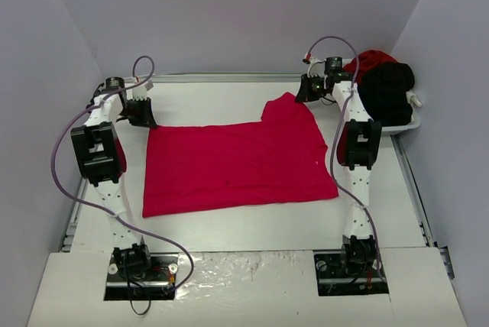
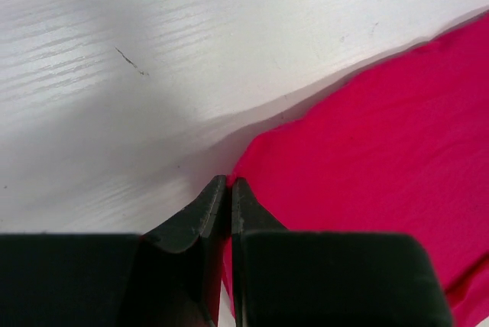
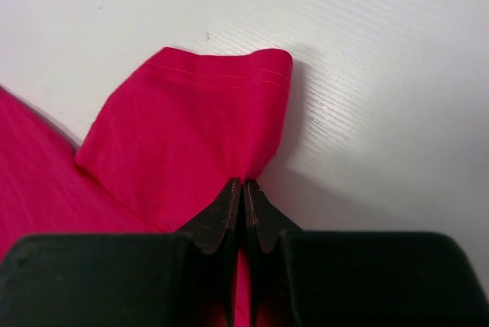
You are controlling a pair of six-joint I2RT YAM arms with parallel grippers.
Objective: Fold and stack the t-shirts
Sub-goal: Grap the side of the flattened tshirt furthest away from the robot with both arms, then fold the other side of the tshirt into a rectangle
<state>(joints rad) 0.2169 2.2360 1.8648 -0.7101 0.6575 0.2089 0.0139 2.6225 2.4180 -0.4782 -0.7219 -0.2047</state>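
A bright red cloth t-shirt [image 1: 237,163] lay spread flat on the white counter [image 1: 252,224]. The left hand [image 1: 142,117] was closed, pinching its far left corner; the right hand [image 1: 304,94] was closed on the far right sleeve. A fold seemed about to begin: both hands would need to lift together and carry the far edge evenly toward the near hem.

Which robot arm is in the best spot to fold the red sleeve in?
Probably the right arm. The right tool is pinched shut on the sleeve of the red t-shirt, while the left tool sits shut at the shirt's opposite far corner, away from that sleeve.
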